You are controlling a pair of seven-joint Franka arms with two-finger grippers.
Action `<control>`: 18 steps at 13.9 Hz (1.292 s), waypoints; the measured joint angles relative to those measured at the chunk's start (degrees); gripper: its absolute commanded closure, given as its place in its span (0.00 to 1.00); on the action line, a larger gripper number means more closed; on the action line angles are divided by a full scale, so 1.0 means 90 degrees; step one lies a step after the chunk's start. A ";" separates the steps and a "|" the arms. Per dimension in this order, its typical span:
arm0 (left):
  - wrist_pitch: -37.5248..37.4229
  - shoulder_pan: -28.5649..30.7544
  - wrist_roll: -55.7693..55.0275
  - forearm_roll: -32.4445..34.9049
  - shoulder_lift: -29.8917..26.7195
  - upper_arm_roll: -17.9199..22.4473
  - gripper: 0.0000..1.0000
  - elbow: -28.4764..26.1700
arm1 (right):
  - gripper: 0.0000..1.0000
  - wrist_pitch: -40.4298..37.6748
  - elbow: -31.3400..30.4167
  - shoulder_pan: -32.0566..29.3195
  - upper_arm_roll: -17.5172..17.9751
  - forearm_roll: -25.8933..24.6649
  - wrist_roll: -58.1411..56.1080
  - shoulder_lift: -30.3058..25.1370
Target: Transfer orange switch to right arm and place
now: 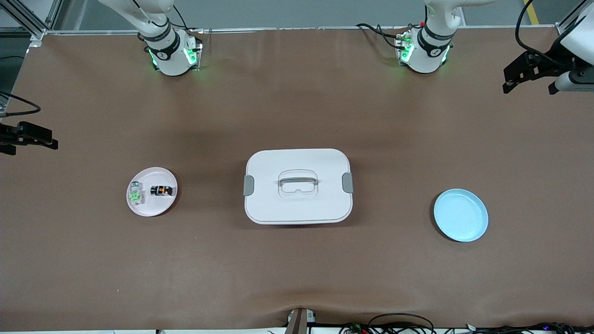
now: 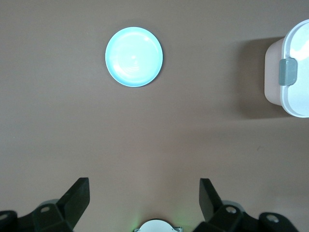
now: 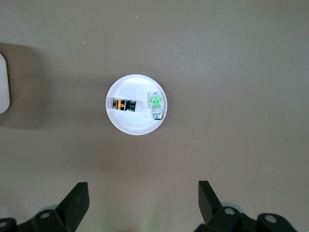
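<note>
A: So, where does your switch sit?

B: You find the orange switch (image 1: 161, 190) lying on its side in the pink plate (image 1: 153, 209), toward the right arm's end of the table. From the right wrist you see it plainly (image 3: 123, 104), a black stub with an orange face, resting on the plate (image 3: 135, 126).

A: Is it alone in there?

B: No. You have a clear part (image 1: 135, 194) with green markings beside it in the same plate, just apart from the switch, not touching. The right wrist shows it too (image 3: 155, 105).

A: And what lies past that plate?

B: You see a white lidded box (image 1: 297, 185) at the middle of the table, with a grey latch at each end and a handle recessed in the lid. Toward the left arm's end lies a blue plate (image 1: 461, 215), nothing in it. The left wrist shows that plate (image 2: 133, 56) and one end of the box (image 2: 289, 72).

A: What of your claws?

B: Your right gripper (image 3: 143, 200) hangs high over the table near the pink plate, fingers spread wide, holding nothing. Your left gripper (image 2: 144, 200) hangs likewise over bare table near the blue plate, fingers spread wide and empty. Neither touches anything.
</note>
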 measured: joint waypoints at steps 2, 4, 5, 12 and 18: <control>0.0019 -0.0002 -0.0002 0.0000 0.0018 -0.0002 0.00 0.0018 | 0.00 -0.0003 0.0123 -0.0013 0.0000 0.0002 0.0011 -0.0001; 0.0029 -0.0004 -0.0002 0.0000 0.0058 -0.0010 0.00 0.0029 | 0.00 -0.0024 0.0207 -0.0014 0.0005 0.0014 0.0014 -0.0002; 0.0031 -0.0006 -0.0003 0.0000 0.0076 -0.0017 0.00 0.0029 | 0.00 -0.0026 0.0240 -0.0014 0.0013 0.0027 0.0019 -0.0012; 0.0031 -0.0009 -0.0012 -0.0001 0.0125 -0.0182 0.00 0.0025 | 0.00 -0.0154 0.0283 -0.0024 0.0033 0.0116 0.0499 -0.0117; 0.0030 0.0002 -0.0012 -0.0001 0.0127 -0.0181 0.00 -0.0015 | 0.00 -0.0417 0.0285 -0.0034 0.0020 0.0116 0.0550 -0.0117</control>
